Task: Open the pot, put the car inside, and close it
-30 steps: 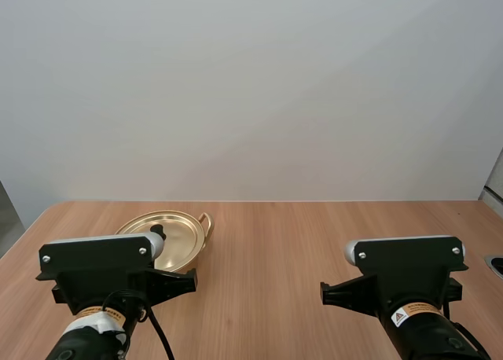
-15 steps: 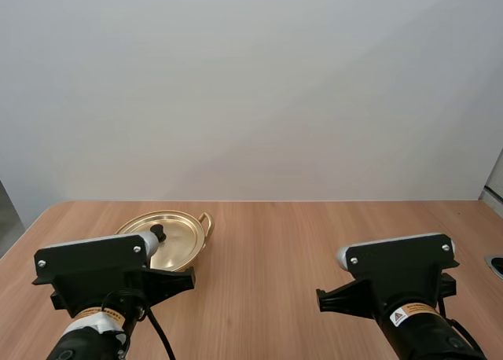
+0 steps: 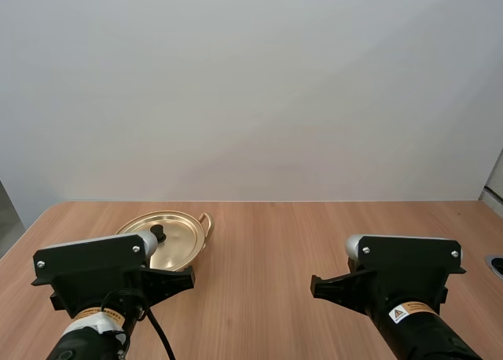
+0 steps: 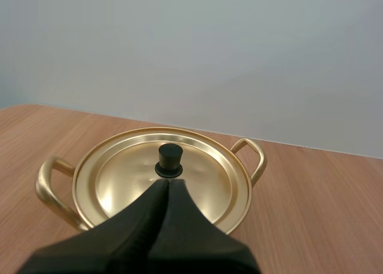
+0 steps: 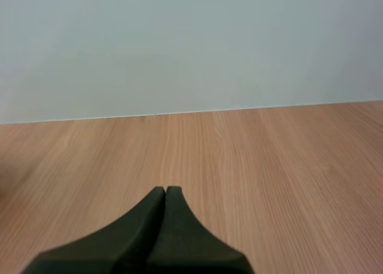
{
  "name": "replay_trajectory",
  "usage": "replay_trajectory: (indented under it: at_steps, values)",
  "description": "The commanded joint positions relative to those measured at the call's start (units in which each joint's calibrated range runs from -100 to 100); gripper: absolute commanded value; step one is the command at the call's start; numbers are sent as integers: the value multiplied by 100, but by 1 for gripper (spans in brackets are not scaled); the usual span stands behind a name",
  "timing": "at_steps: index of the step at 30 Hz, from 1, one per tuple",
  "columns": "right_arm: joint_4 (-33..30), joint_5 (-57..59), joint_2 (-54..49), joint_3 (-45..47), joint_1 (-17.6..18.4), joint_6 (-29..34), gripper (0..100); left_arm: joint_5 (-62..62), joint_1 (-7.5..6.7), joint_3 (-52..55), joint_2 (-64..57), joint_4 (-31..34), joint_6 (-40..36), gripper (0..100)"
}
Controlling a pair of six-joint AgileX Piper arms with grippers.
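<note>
**Both tools pressed together; lidded pot on left side of tabletop**

Gold pot (image 3: 182, 236) sits on the wooden tabletop (image 3: 299, 234), on the left half toward the far edge, straight ahead of the left arm (image 3: 98, 266). The lid (image 4: 128, 181) is on and seated flat, with a black knob (image 4: 169, 160) upright at its centre. Loop handles (image 4: 49, 181), one on each side of the pot.

Left tool (image 4: 168, 183): fingers pressed together into one dark wedge, holding nothing. Its tip points at the knob and sits just short of it in the wrist view; cannot tell whether it touches.

Right tool (image 5: 166, 190): fingers also pressed together, holding nothing, over bare wood.

In the high view the right arm (image 3: 409, 270) is over the right half of the tabletop, well apart from the pot. The left arm covers the pot's near rim.
</note>
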Motion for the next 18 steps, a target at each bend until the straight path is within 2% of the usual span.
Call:
replay_trajectory:
  at_steps: [1, 5, 15, 18]
  values:
    - [-2, 5, 0, 0, 18, -5, 0, 0, 2, 0, 0, -7, -6, 0]
    - [-47, 0, 0, 0, 18, -5, 0, 0, 2, 0, 0, -401, -6, 0]
    - [-61, 0, 0, 0, 18, 16, 0, -17, 2, 0, 0, -439, -6, 0]
    - [-64, -80, 0, 0, 18, 26, 0, -17, 2, 0, 0, -632, 488, 0]
